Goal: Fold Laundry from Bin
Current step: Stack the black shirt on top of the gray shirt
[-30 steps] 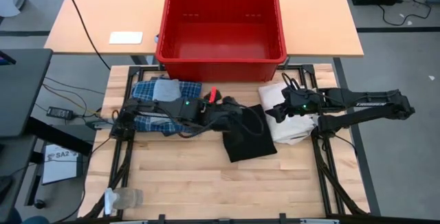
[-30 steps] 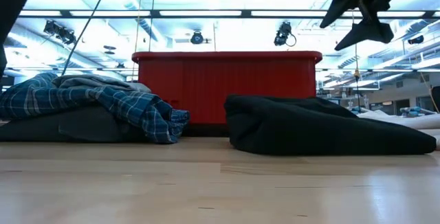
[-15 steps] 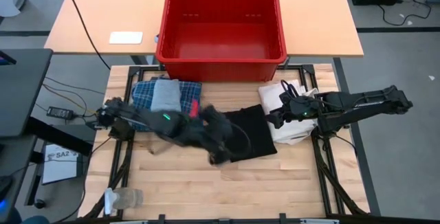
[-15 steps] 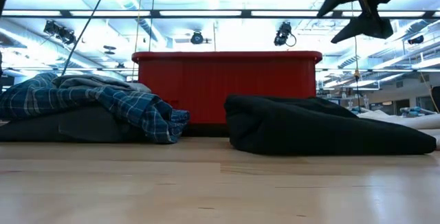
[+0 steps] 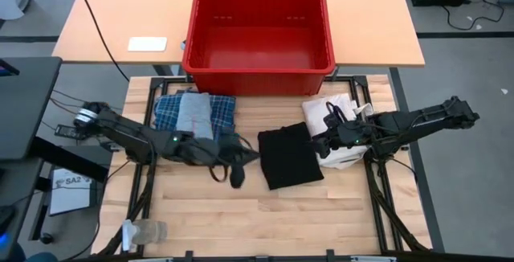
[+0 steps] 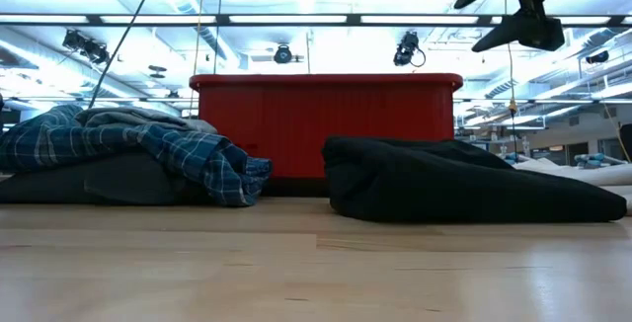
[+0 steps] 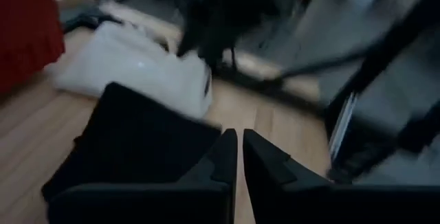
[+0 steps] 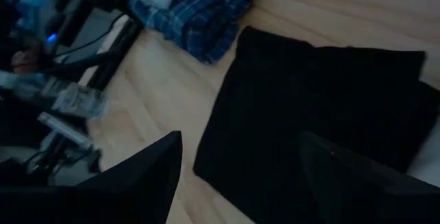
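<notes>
Left end effector closed and empty beside folded black fabric garment on wooden bench; right end effector wide, empty.

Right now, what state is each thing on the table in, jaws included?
red bin: upright, nothing visible inside.
black piece: folded flat on the table, not held.
plaid shirt: in a heap with the light grey piece on top.
white bag: lying under the right arm.
left gripper: jaws shut, holding nothing.
right gripper: jaws open, above the black piece.
</notes>
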